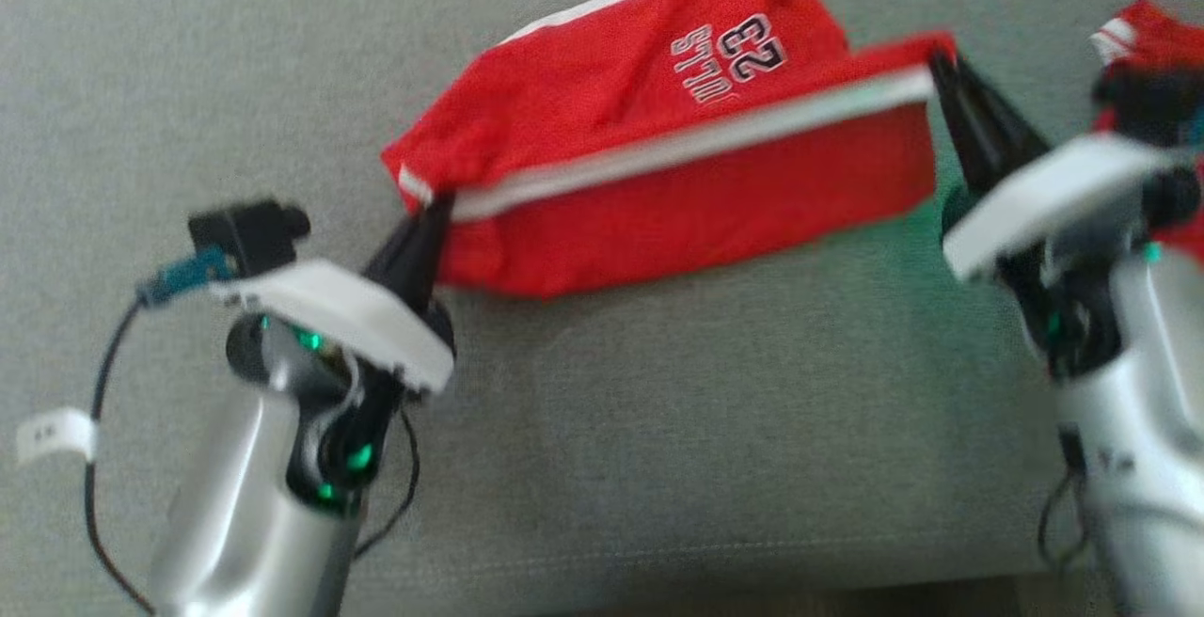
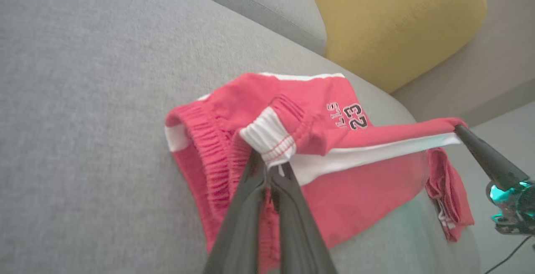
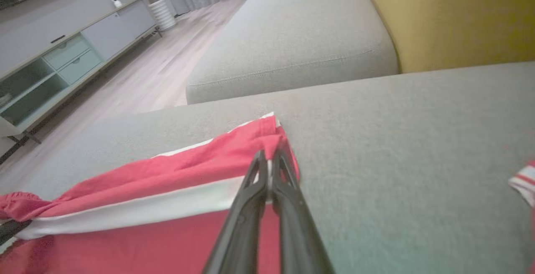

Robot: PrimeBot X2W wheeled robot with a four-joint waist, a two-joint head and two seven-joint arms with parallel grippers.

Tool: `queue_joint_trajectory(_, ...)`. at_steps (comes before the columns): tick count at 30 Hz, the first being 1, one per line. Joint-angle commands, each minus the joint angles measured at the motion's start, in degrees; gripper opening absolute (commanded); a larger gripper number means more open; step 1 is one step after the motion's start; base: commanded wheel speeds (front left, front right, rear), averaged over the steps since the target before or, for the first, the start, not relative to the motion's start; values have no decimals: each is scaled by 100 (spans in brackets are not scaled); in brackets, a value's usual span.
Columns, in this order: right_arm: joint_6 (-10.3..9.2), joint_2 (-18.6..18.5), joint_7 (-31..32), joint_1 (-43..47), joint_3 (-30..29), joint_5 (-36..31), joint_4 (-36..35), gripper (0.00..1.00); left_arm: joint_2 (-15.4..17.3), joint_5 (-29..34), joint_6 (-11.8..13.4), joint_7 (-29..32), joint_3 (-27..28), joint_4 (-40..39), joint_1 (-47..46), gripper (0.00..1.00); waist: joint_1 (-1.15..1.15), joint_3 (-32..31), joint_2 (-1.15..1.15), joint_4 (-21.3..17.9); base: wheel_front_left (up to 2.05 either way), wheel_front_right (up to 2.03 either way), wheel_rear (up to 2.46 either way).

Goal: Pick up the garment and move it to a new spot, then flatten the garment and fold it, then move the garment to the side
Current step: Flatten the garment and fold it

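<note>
The garment (image 1: 658,137) is a pair of red shorts with a white side stripe and a "23" print, stretched between both grippers above the grey sofa seat (image 1: 658,429). My left gripper (image 1: 435,208) is shut on the waistband end, seen close up as ribbed white and red elastic (image 2: 269,138) pinched by my left gripper (image 2: 271,166). My right gripper (image 1: 941,60) is shut on the hem end of the stripe; the same right gripper (image 3: 268,157) clamps the red edge of the garment (image 3: 167,173). Part of the cloth hangs down below the taut stripe.
Another red and white piece of cloth (image 1: 1143,34) lies at the far right behind my right arm. A yellow cushion (image 2: 393,19) leans on the sofa back. A second sofa seat (image 3: 301,36), wooden floor and a TV cabinet (image 3: 54,65) lie beyond.
</note>
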Motion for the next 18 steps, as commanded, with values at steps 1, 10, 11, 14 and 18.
queue_joint_trajectory(1, 20, -116, -24, -499, 207, 94, 73, 0, 25, -64, -58, -76, 283, -68, -418, 0, 0, 285, 0, 208, 0, 0, 0)
queue_joint_trajectory(10, 20, -190, -223, -2252, 856, 561, 1884, 0, -133, -220, -252, -279, 192, 1015, -1599, 0, 0, 671, 0, 511, 0, 0, 0)
queue_joint_trajectory(11, 20, -177, -276, -2367, 929, 617, 2052, 0, -145, -238, -271, -303, 175, 1155, -1689, 0, 0, 690, 0, 524, 0, 0, 0)
queue_joint_trajectory(14, 20, -140, -419, -2566, 1075, 751, 2349, 8, -170, -280, -316, -372, 135, 1416, -1846, 45, 0, 720, 0, 543, 0, 0, 0)
queue_joint_trajectory(18, 20, -98, -843, -2817, 1350, 1022, 2755, 100, -208, -301, -353, -617, 42, 1802, -2045, 100, 0, 756, 0, 562, 0, 0, 0)
